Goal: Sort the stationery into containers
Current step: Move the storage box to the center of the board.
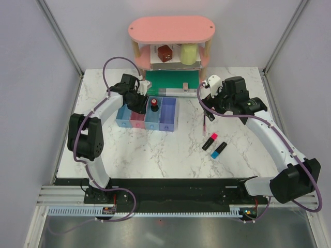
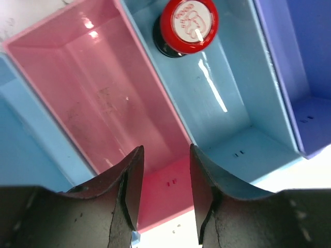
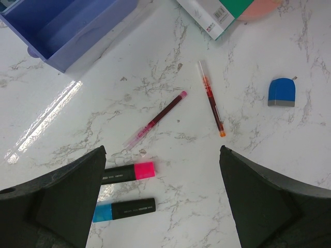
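The right gripper (image 3: pixel 161 170), spread wide and empty, hung over the thin red pen (image 3: pixel 155 120), lying slantwise to its jaws toward the right edge of the table (image 3: pixel 77 129), well apart from the left gripper (image 2: pixel 165 150).

- red-black round piece (image 2: pixel 189 23), standing in the blue bin (image 2: pixel 227 129): its white top face bears a red printed cartoon figure under a curved line of small red letters; the letters are too blurred to read for certain;
- green book (image 3: pixel 222 13): a black barcode on a white strip at its corner, with lines of fine print beside it; digits and words too small to read;
- pink-ended highlighter (image 3: pixel 126 173): a short line of white print on the black barrel; illegible;
- blue-ended highlighter (image 3: pixel 124 210): faint pale print on the black barrel; illegible;
- pink bin (image 2: pixel 114 113), blue bin and purple-blue bin (image 2: pixel 305 77): a pair of tiny moulded marks on the inside of each one's end wall; not readable as letters or numbers.
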